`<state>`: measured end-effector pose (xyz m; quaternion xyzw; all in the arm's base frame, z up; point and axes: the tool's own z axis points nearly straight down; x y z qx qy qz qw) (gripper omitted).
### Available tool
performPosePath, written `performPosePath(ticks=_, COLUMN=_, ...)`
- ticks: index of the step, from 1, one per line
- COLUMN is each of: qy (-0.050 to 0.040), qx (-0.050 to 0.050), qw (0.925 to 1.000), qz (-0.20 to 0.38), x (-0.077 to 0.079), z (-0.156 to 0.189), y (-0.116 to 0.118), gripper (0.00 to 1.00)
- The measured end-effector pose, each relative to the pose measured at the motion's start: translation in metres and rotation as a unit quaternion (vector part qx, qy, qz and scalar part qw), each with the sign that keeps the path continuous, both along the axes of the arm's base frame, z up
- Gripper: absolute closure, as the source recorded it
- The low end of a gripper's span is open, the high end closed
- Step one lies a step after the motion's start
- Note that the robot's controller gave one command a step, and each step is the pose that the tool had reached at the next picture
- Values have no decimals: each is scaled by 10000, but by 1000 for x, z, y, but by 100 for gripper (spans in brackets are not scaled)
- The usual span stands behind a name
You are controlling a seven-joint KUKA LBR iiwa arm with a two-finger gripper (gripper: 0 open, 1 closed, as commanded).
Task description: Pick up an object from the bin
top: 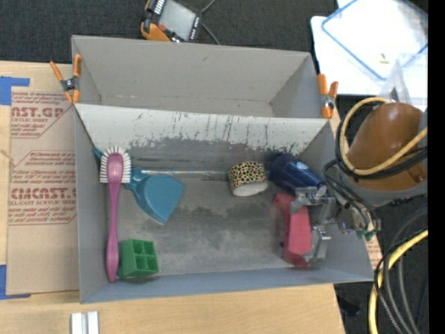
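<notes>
Pink slab: lies at the right end of the bin, along the foot of the right wall, its long side running front to back. The gripper is at the slab's right edge, apparently touching it. Whether it is open or closed cannot be told.

A dark blue object sits just behind the slab. A leopard-print tape roll is to its left, near the back wall.

Well apart, on the left side of the bin:
- a blue scoop;
- a pink brush, bristles toward the back;
- a green block, just beside the brush handle in the front left corner.
</notes>
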<state>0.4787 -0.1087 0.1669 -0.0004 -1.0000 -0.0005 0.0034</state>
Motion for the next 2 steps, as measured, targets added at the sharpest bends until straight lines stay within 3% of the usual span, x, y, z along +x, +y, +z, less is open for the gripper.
performPosePath(ticks=1, qy=-37, qx=-7, qw=10000, qz=8, x=2, z=3, y=1, gripper=0)
performPosePath(ticks=2, qy=28, qx=2, qw=9691, qz=2466, x=21, z=-93, y=-26, gripper=0)
